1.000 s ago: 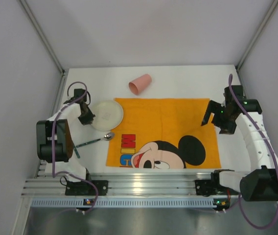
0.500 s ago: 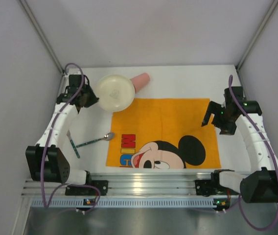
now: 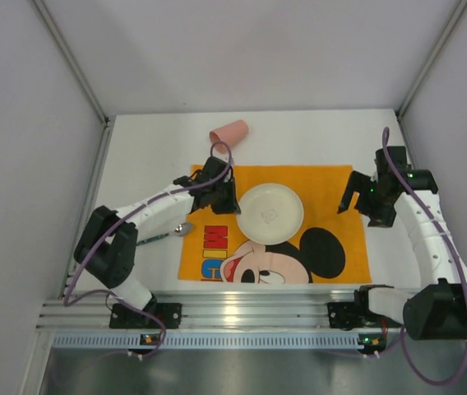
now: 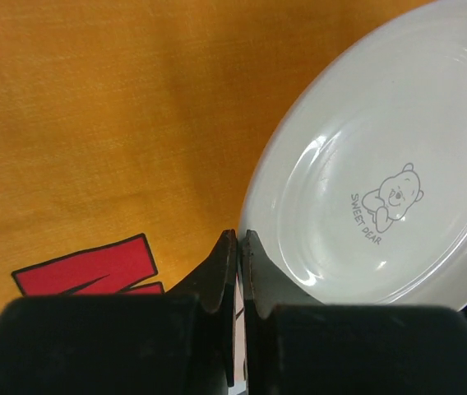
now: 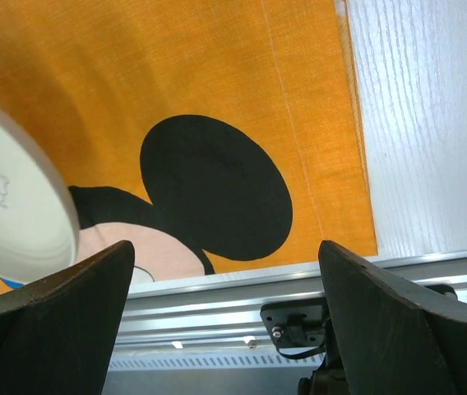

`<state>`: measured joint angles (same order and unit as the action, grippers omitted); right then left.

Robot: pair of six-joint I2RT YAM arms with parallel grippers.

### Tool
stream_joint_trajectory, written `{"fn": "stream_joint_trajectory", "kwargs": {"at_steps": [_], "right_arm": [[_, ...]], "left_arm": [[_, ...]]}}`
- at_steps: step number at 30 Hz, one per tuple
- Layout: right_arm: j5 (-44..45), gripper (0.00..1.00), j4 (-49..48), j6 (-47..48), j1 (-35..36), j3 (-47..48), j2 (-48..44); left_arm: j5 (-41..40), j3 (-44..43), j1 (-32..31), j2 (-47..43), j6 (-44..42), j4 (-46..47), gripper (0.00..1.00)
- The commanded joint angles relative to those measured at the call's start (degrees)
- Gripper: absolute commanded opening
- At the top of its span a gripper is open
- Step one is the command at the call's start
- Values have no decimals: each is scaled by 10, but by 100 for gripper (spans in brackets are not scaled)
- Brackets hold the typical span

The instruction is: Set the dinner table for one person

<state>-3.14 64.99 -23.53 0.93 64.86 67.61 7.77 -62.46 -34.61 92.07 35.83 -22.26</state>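
Plate (image 3: 270, 212), stiff, glossy, likely breakable, held over orange cloth (image 3: 324, 185); left fingers (image 4: 217, 276) pinch rim, best hold; right fingers (image 5: 53, 317) spread, empty.

Item: white plate (image 3: 271, 212) (bear print, "SWEET DEAR"). Now above the middle of the orange Mickey Mouse cloth (image 3: 332, 185), no longer at the left of the dinner table (image 3: 316, 136). Left gripper (image 3: 235, 202), pinched on its rim, now reaches across the cloth. Pink cup (image 3: 228, 132) lies slightly further left.
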Motion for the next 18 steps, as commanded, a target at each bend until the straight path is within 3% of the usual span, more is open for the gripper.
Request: {"fn": "stream_joint_trajectory", "kwargs": {"at_steps": [1, 4, 5, 6, 7, 10, 15, 18], "right_arm": [[-4, 94, -11, 4, 4, -5, -7], [-3, 95, -10, 2, 4, -8, -18], [-3, 94, -9, 2, 4, -9, -20], [-2, 94, -8, 2, 4, -9, -23], [-3, 95, -8, 2, 4, -9, -24], [-5, 94, -7, -3, 4, -10, -28], [-16, 94, -13, -7, 6, -6, -23], [-26, 94, -16, -6, 7, 18, -7]], "left_arm": [[-21, -14, -17, 30, 13, 55, 0], [-49, -11, -20, 45, 15, 43, 50], [-55, -8, -20, 45, 13, 38, 61], [-64, -6, -20, 36, 12, 34, 81], [-72, -4, -20, 30, 9, 33, 89], [-124, -4, -17, 15, -1, 25, 98], [-154, -35, 13, 54, -12, 9, 98], [-133, -39, 50, 78, -9, 20, 96]]}}
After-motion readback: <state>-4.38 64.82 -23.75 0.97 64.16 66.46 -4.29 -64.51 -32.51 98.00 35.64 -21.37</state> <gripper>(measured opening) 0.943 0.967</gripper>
